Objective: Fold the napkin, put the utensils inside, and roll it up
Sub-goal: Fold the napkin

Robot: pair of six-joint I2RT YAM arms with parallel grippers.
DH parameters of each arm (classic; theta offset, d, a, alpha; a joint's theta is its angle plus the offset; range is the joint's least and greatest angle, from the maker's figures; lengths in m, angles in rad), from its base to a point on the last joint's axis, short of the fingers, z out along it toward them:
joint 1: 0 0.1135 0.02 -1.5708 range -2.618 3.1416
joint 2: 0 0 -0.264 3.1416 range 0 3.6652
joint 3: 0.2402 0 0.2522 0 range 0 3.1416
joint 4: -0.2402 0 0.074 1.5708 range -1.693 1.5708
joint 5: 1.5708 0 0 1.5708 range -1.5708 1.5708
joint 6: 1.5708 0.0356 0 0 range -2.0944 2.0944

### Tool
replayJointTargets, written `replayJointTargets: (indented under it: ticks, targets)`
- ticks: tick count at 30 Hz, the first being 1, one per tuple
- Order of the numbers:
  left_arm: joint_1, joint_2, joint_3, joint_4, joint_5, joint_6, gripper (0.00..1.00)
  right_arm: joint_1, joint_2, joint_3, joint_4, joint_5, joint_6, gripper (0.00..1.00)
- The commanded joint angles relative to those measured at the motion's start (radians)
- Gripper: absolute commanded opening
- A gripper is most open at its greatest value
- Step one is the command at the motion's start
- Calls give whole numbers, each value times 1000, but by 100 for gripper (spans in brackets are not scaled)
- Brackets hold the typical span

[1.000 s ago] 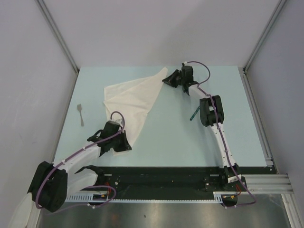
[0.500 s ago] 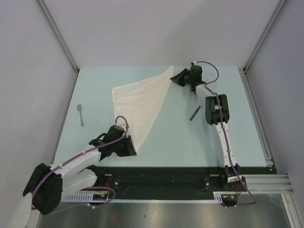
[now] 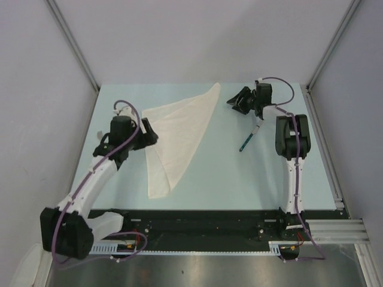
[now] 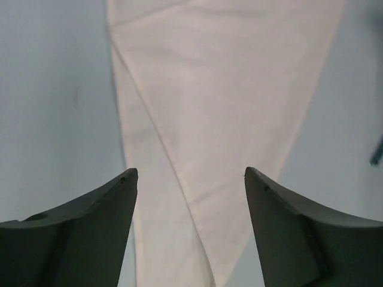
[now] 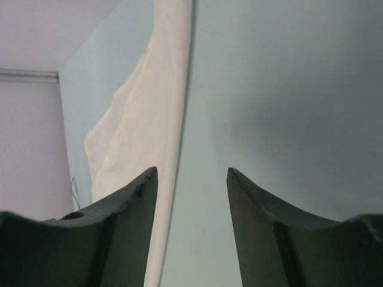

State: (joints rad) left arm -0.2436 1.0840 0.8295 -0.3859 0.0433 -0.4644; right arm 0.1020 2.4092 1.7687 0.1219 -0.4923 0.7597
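Overhead view. The napkin (image 3: 179, 131) is shown lying flat on the pale blue table (image 3: 227, 179), left of centre. It is seen as a plain white cloth folded into a long triangle: one point is directed toward the far edge, one toward the left, and the narrowest toward the near edge. The knife (image 3: 246, 142), with its dark teal handle, is seen lying on the bare table to the right of the napkin and apart from it.

The left gripper (image 3: 149, 133) is placed at the napkin's left edge. The right gripper (image 3: 238, 100) is placed just to the right of the napkin's far point, without contact.

Left wrist view. The left gripper (image 4: 190, 173) is shown with its fingers spread wide and nothing between them. Beneath them the napkin (image 4: 227, 89) is seen as two layers, the upper layer's edge running diagonally across a narrower strip of the lower layer.

Right wrist view. The right gripper (image 5: 191, 170) is shown with its fingers parted and nothing held. The napkin (image 5: 143, 131) is seen to the left of the gap, its straight edge lying on the table.
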Motion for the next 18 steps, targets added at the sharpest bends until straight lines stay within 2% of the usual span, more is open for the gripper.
replayJointTargets:
  ticks: [1, 3, 6, 11, 18]
  targets:
    - [134, 249, 114, 97, -135, 142, 69, 1, -267, -109, -45, -11, -117, 55]
    - [209, 403, 182, 122, -56, 129, 60, 4, -366, -171, -65, -22, -138, 55]
    - [275, 558, 245, 166, 30, 107, 55, 10, -488, -253, -113, -20, -184, 55]
    - [283, 717, 368, 197, 58, 102, 45, 33, -648, -380, -165, -2, -220, 55]
    - [285, 872, 519, 176, 90, 107, 42, 79, -785, -494, -243, 23, -252, 55]
